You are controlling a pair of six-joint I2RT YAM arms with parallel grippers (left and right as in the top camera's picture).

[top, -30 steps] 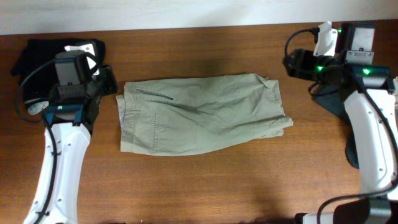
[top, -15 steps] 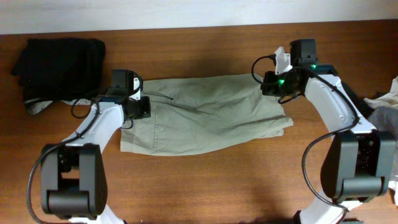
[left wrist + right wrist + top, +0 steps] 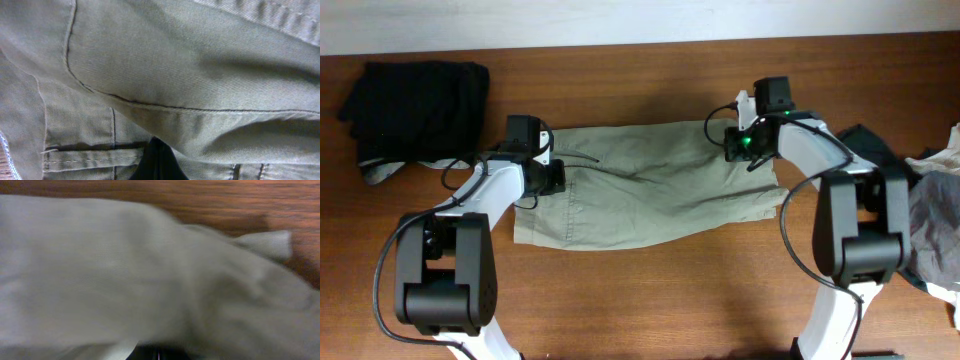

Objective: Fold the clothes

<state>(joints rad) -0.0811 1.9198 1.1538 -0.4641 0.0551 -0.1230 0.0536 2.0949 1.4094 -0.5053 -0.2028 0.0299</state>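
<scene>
The khaki-olive shorts [image 3: 640, 195] lie spread flat across the middle of the table, waistband to the left. My left gripper [image 3: 548, 178] sits on the waistband end, shut on the fabric. In the left wrist view the shorts [image 3: 175, 65] fill the frame and a fold bunches over the dark tip of the left gripper [image 3: 157, 162]. My right gripper [image 3: 735, 142] is on the far right leg hem, shut on the cloth. The right wrist view is blurred: shorts [image 3: 100, 265] over the right gripper [image 3: 160, 354], with wood behind.
A black garment [image 3: 415, 100] lies bunched at the back left with a grey-white scrap [image 3: 380, 172] under it. At the right are a dark teal garment [image 3: 865, 145] and a grey-white pile [image 3: 930, 200]. The table's back edge meets a white wall [image 3: 620, 20].
Both arms swung in from the table's sides onto the two ends of the shorts. Both grippers went from partly open to shut on the fabric.
</scene>
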